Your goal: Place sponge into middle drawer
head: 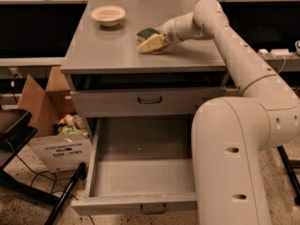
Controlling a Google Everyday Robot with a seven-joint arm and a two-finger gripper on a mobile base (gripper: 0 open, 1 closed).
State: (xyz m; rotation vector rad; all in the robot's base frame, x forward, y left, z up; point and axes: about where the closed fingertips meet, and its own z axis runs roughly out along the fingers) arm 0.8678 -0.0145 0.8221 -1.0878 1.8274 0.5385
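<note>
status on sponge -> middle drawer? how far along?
Done: the middle drawer stands pulled open, ready to receive.
In hand: the gripper is down on the cabinet top, right at the sponge; I cannot tell whether it has a grip.
Left: lift the sponge, carry it down over the open drawer, release. The sponge is not in the drawer yet.

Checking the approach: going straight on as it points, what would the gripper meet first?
Probably the sponge: the gripper lies low over the cabinet top, pointing left, its tip right at the sponge. Depth is unclear; it might slide just in front of it.
</note>
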